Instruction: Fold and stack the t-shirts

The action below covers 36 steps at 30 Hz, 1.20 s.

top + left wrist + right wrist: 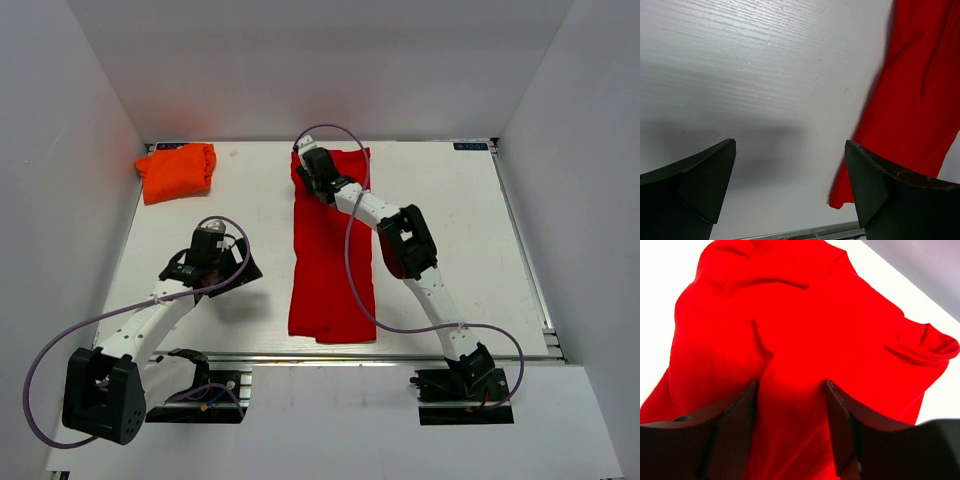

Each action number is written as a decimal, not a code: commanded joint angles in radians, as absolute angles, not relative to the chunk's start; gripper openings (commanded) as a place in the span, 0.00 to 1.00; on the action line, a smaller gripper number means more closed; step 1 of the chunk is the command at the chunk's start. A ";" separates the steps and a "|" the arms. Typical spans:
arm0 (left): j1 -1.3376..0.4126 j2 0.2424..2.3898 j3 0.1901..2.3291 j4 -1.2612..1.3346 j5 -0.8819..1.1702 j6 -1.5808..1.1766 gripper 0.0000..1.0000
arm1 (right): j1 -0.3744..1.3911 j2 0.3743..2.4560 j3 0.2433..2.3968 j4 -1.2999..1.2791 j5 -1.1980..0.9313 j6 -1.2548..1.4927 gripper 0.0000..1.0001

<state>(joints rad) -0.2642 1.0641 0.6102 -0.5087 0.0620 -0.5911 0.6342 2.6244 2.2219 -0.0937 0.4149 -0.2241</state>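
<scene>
Over at the far left corner of the table, the orange t-shirt sits as a compact folded bundle, and that one looks done. Moving right, the left gripper hangs low over bare tabletop at the near left, jaws spread wide with nothing between them. Its wrist view shows only white surface, with the near edge of the red t-shirt just off to the right.

The red shirt lies mid-table as a long narrow strip running near to far. By the look of it the lengthwise folds are made and the cross folds are not yet. At its far end the right gripper is down on the cloth. Its jaws stand partly apart with red fabric filling the gap — whether it's actually pinching that fabric, I cannot tell.

What's left, as I judge it: fold the strip end over end, then carry it onto the orange one to finish the stack.
</scene>
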 commanded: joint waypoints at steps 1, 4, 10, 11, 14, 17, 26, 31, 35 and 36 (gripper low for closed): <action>-0.267 1.061 0.595 -0.488 0.069 -0.583 1.00 | 0.634 2.619 2.275 -0.017 0.449 -0.227 0.57; -0.267 1.071 0.595 -0.488 0.069 -0.583 1.00 | 0.634 2.590 2.238 0.017 0.474 -0.219 0.49; -0.267 1.081 0.595 -0.477 0.080 -0.583 1.00 | 0.627 2.523 2.164 0.074 0.500 -0.137 0.11; -0.267 1.081 0.595 -0.477 0.080 -0.583 1.00 | 0.626 2.516 2.161 0.071 0.524 -0.112 0.05; -0.267 1.091 0.595 -0.477 0.090 -0.574 1.00 | 0.617 2.513 2.155 0.045 0.557 -0.074 0.00; -0.267 1.091 0.595 -0.477 0.103 -0.574 1.00 | 0.609 2.490 2.129 0.002 0.568 0.026 0.00; -0.267 1.091 0.577 -0.459 0.141 -0.574 1.00 | 0.551 2.350 1.893 -0.084 0.529 0.377 0.03; -0.267 1.081 0.568 -0.440 0.163 -0.574 1.00 | 0.519 2.322 1.836 -0.097 0.520 0.483 0.06; -0.267 1.081 0.568 -0.440 0.172 -0.574 1.00 | 0.497 2.290 1.804 -0.127 0.511 0.573 0.41; -0.267 1.081 0.568 -0.440 0.172 -0.574 1.00 | 0.488 2.286 1.799 -0.133 0.491 0.587 0.58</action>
